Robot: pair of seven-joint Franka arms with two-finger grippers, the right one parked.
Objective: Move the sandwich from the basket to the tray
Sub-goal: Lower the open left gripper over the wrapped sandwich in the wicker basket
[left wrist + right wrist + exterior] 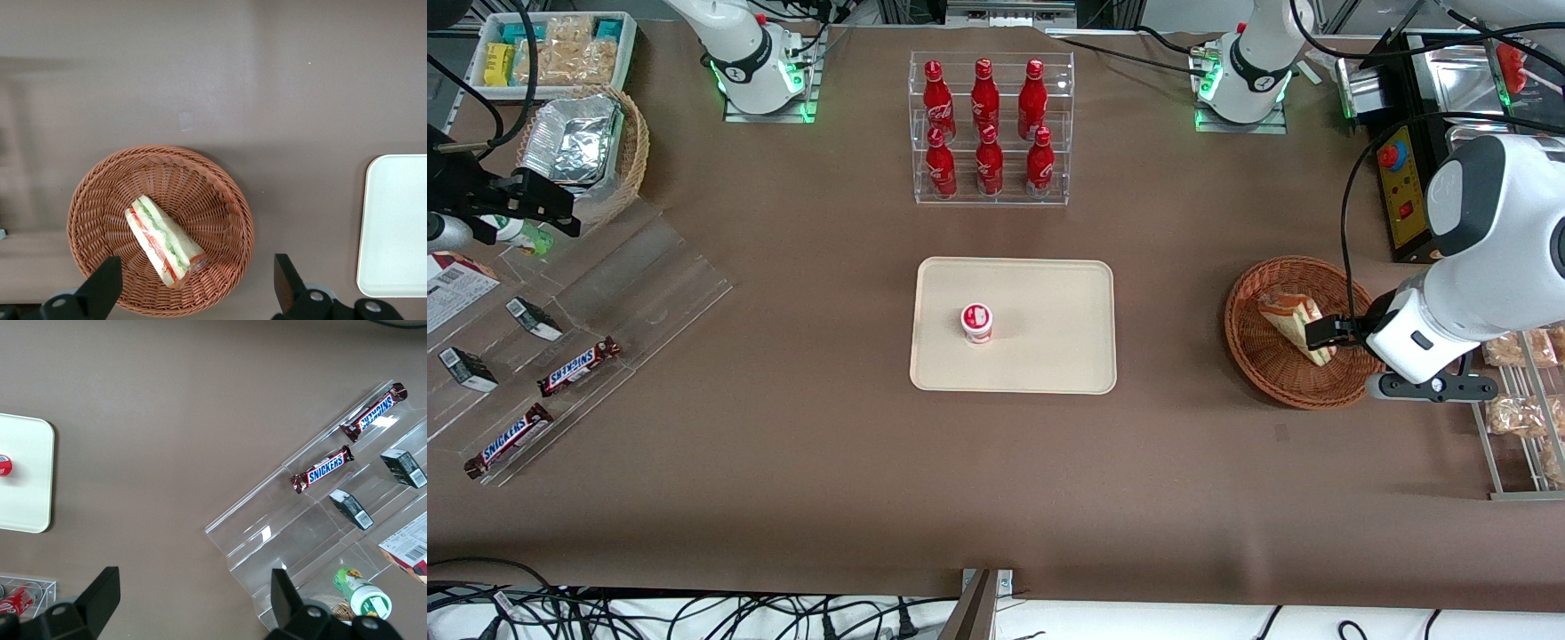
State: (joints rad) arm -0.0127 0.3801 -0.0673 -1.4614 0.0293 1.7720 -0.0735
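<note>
The wrapped sandwich (1289, 319) (164, 241), white bread with green and red layers, lies in the reddish-brown wicker basket (1263, 356) (220, 200) toward the working arm's end of the table. My left gripper (1325, 334) (197, 290) hangs open above the basket, over the sandwich and apart from it, with one finger on each side of its thicker end. The cream tray (1049, 356) (395, 227) lies mid-table and carries a small red-and-white cup (977, 322).
A clear rack of red bottles (990, 129) stands farther from the camera than the tray. A wire rack of bagged snacks (1525, 391) sits beside the basket at the table's end. A black control box (1400, 191) stands farther back. Candy bars (578, 366) lie toward the parked arm's end.
</note>
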